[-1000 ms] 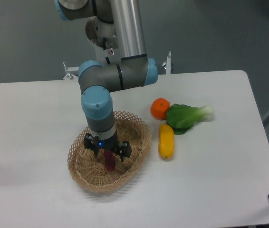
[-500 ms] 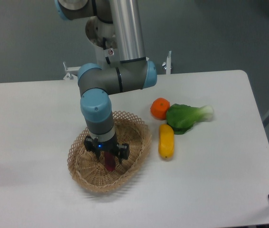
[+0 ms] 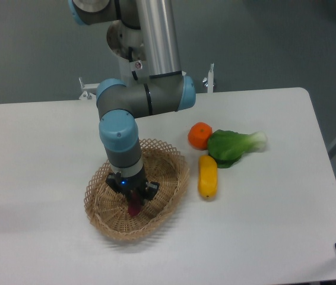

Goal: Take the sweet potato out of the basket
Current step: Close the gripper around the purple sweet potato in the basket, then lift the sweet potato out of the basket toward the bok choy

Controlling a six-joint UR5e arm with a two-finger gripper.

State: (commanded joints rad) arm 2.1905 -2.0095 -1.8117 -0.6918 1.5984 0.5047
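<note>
**Operator:** Where do things stand, and how should the grasp be completed?

**Technician:** The bench [image 3: 49, 136] carries the basket [image 3: 171, 178] toward its front-left area. The gripper [image 3: 135, 199] points straight down into the basket's centre, with the jaws drawn in against the sweet potato [image 3: 135, 206], which lies on the basket floor. Only its lower end shows beneath the gripper. Confirm a firm pinch first. Then lift straight up, slowly, so the tuber clears the openwork rim without snagging or tipping the light basket.

**Operator:** What differs from the earlier frames?

**Technician:** One second ago the fingers stood spread on either side of the tuber. They have since narrowed to pinch it, and the wrist has settled slightly lower. The basket, the leafy green [image 3: 234, 146], the yellow vegetable [image 3: 208, 176] and the orange fruit [image 3: 200, 135] have not moved.
</note>
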